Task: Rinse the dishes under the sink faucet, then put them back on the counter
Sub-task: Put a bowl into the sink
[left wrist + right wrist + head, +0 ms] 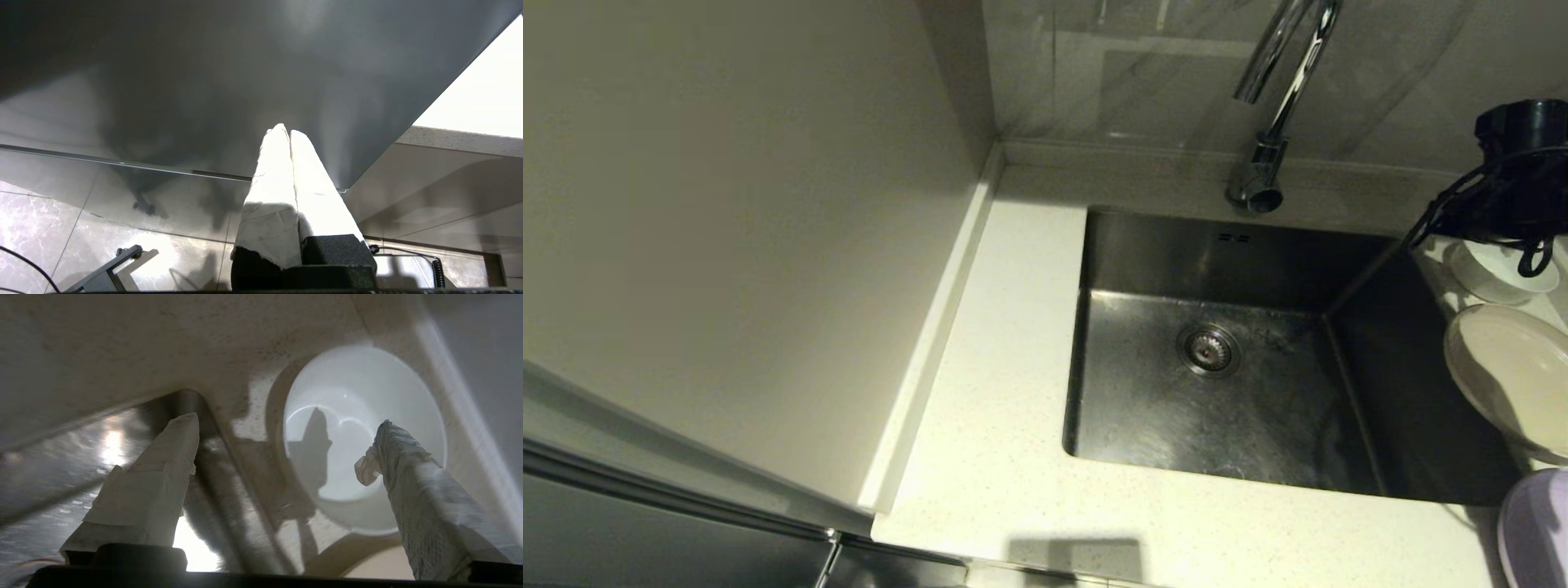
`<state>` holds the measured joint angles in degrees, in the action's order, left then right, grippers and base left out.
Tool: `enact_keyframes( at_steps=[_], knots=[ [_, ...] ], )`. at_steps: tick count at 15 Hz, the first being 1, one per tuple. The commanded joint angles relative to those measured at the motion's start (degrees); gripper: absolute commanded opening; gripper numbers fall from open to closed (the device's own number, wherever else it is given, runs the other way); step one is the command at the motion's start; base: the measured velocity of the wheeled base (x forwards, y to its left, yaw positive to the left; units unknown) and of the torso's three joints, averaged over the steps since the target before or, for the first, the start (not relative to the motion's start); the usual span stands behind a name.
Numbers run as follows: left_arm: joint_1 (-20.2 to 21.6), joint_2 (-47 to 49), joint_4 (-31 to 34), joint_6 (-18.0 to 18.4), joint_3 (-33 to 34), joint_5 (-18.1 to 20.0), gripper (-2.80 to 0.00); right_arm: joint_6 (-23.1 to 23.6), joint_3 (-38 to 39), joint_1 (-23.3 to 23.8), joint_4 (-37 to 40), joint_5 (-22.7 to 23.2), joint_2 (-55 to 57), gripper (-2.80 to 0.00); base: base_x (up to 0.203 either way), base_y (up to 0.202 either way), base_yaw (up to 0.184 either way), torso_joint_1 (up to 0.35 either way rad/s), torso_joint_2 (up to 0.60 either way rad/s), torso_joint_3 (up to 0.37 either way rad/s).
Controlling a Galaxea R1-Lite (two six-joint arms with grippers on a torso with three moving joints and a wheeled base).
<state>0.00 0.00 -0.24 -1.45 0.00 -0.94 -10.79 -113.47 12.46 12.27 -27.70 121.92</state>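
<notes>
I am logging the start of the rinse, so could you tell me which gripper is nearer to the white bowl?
Right. The right gripper hangs open just above the white bowl on the counter beside the sink. The left gripper is shut, down beside the cabinet front, away from the bowl.

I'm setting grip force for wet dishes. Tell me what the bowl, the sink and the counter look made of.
The small white bowl looks like glazed ceramic or possibly melamine: smooth, glossy, with soft highlights. The sink looks like brushed stainless steel: grey sheen, scuffed bottom. The counter looks like polished stone or composite: white, finely speckled. The right pincer hangs open over the bowl's rim.
</notes>
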Motion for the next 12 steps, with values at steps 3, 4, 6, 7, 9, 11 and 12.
enact_keyframes(
  at_steps=[3,4,6,7,9,11,12],
  knots=[
    [0.00,-0.23,-0.02,-0.04,0.00,-0.03,-2.80,8.25,-0.08,2.23,-4.14,-0.17,1.91,0.00,0.000,0.000,0.000,0.000,0.00,0.000],
    [0.00,-0.18,-0.02,-0.04,0.00,-0.03,-2.80,9.48,-0.08,2.88,-5.03,-0.12,2.15,0.00,0.000,0.000,0.000,0.000,0.00,0.000],
    [0.00,-0.18,-0.02,-0.04,0.00,-0.03,-2.80,9.82,0.00,3.28,-5.15,-0.08,2.45,0.00,0.000,0.000,0.000,0.000,0.00,0.000],
    [-0.04,-0.23,-0.02,-0.04,0.00,-0.03,-2.80,9.82,0.00,3.57,-5.15,-0.16,3.02,0.00,0.000,0.000,0.000,0.000,0.00,0.000],
    [0.00,-0.18,-0.02,-0.04,0.00,-0.03,-2.80,9.73,0.09,3.80,-5.15,-0.09,3.77,0.00,0.000,0.000,0.000,0.000,0.00,0.000],
    [0.00,-0.18,-0.02,-0.04,0.00,-0.03,-2.80,9.73,0.18,3.80,-5.07,-0.17,4.21,0.00,0.000,0.000,0.000,0.000,0.00,0.000],
    [0.00,-0.18,-0.02,-0.04,0.00,-0.03,-2.80,9.73,0.18,3.80,-5.06,-0.17,4.37,0.00,0.000,0.000,0.000,0.000,0.00,0.000]
  ],
)
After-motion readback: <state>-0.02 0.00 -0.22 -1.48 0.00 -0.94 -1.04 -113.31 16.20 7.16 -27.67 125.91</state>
